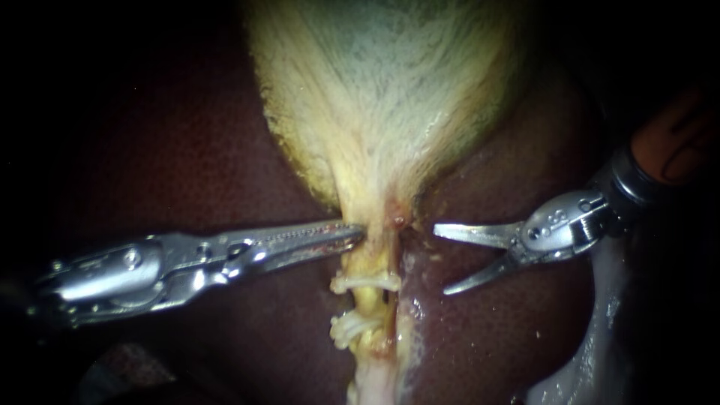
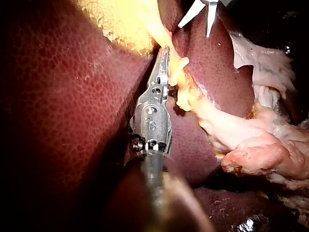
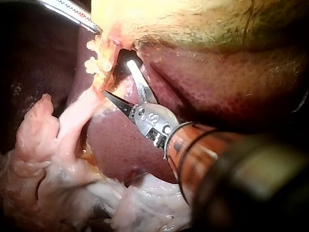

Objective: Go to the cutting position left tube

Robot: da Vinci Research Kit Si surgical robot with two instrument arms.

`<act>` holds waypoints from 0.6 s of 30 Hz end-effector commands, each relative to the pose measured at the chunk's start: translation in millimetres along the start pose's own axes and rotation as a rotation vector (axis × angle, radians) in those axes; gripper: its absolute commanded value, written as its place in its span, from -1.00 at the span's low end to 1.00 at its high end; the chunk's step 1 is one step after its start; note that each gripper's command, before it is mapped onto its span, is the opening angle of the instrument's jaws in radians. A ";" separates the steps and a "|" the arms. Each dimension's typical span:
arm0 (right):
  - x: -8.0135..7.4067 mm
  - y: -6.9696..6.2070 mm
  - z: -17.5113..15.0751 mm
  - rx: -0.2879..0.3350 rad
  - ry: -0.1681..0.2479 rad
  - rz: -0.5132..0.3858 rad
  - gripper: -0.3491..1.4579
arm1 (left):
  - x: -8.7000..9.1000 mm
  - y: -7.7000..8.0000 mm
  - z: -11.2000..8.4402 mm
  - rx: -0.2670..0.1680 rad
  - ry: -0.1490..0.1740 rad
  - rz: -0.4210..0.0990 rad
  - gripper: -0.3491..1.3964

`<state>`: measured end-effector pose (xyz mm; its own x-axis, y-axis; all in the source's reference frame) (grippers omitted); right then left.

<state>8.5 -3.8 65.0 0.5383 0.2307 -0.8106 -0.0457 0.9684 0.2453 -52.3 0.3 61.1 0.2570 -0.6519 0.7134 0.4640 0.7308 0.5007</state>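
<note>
The endoscope faces the gallbladder (image 1: 382, 97) neck closely. My two wrist cameras see this same neck, seemingly from opposite sides, also near.

We saw a pale yellow, white-streaked gallbladder sac (image 1: 382, 90) and dark maroon, finely speckled liver tissue (image 1: 187, 150). 2 whitish clips (image 1: 365, 283) banded the yellow tube (image 1: 366, 262). Our left instrument (image 1: 352, 236) was silver; our right instrument (image 1: 444, 259) silver with an orange shaft.
</note>
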 end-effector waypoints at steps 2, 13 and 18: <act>0.1 -0.4 0.1 0.029 0.010 -0.007 0.97 | -0.2 0.1 -0.2 0.003 0.000 0.000 -0.61; 1.5 -6.2 7.5 0.153 0.062 0.109 0.97 | -3.1 4.1 -4.3 -0.029 -0.002 -0.024 -0.61; -0.1 -7.7 10.9 0.196 0.047 0.133 0.95 | -2.9 4.0 -5.7 -0.029 -0.001 -0.023 -0.61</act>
<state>18.1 -12.5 69.4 0.5040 0.3649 -0.7828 0.0538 0.8913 0.4502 -46.1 3.8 58.1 0.2447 -0.6692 0.7017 0.4943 0.7086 0.5035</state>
